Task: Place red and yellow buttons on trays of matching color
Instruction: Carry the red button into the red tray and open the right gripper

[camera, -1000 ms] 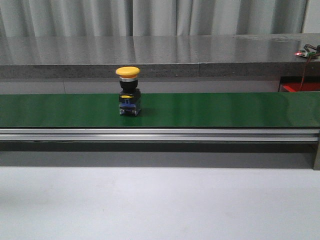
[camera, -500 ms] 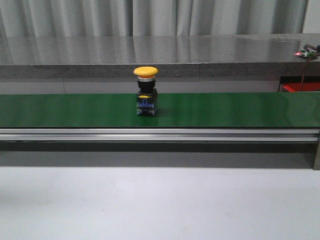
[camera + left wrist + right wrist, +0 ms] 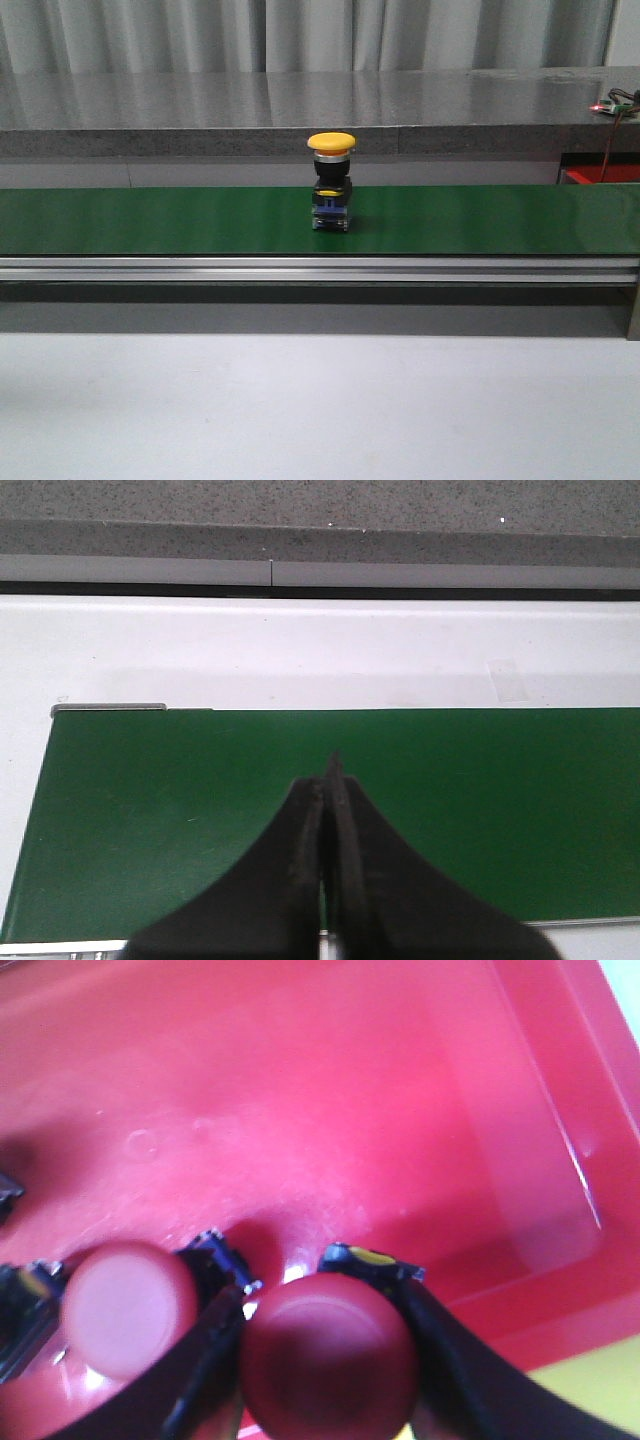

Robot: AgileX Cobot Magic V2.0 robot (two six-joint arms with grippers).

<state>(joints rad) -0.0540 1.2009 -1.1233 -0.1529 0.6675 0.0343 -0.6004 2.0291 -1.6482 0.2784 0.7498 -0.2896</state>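
A yellow button (image 3: 331,185) with a black and blue base stands upright on the green belt (image 3: 500,218), near its middle; neither gripper shows in the front view. My right gripper (image 3: 322,1292) is shut on a red button (image 3: 328,1355), one finger on each side of its cap, just above the floor of the red tray (image 3: 330,1090). A second red button (image 3: 128,1308) stands in that tray right beside it. My left gripper (image 3: 332,770) is shut and empty, hanging over the green belt (image 3: 500,800) near its end.
A grey stone ledge (image 3: 300,110) runs behind the belt, and an aluminium rail (image 3: 300,268) runs along its front. A red tray edge (image 3: 598,175) shows at the far right. A yellow surface (image 3: 590,1390) lies past the red tray's rim.
The yellow button has travelled to the right along the belt, still upright.
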